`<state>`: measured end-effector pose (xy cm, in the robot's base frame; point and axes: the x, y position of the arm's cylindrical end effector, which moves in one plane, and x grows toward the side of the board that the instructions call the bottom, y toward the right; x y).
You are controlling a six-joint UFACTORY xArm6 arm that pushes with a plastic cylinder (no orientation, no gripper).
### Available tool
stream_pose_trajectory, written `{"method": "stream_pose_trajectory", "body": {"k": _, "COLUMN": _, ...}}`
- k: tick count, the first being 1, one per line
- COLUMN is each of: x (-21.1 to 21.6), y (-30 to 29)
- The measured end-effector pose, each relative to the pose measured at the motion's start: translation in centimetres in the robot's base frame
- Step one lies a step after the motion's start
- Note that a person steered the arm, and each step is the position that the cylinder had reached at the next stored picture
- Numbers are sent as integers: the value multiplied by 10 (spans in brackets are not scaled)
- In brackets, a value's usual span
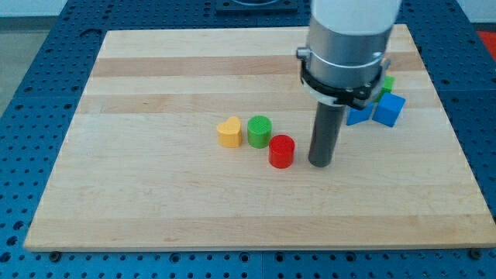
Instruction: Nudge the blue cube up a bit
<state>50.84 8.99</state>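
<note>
The blue cube (390, 109) sits on the wooden board (155, 194) at the view's right. Another blue block (358, 115), shape unclear, lies just left of it, partly hidden by the arm. A green block (387, 82) peeks out above them, mostly hidden. My tip (321, 163) rests on the board, below and to the left of the blue cube, apart from it. A red cylinder (281, 150) stands just left of my tip.
A green cylinder (259, 131) and a yellow heart-shaped block (229, 132) stand side by side left of the red cylinder. The arm's large grey body (349, 46) covers the board's upper right. A blue pegboard table (31, 93) surrounds the board.
</note>
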Motion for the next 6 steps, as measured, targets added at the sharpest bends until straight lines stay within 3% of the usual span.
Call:
{"method": "stream_pose_trajectory", "body": {"k": 4, "x": 0, "y": -91}}
{"method": "stream_pose_trajectory", "body": {"k": 5, "x": 0, "y": -47}}
{"method": "stream_pose_trajectory", "body": {"k": 6, "x": -22, "y": 42}}
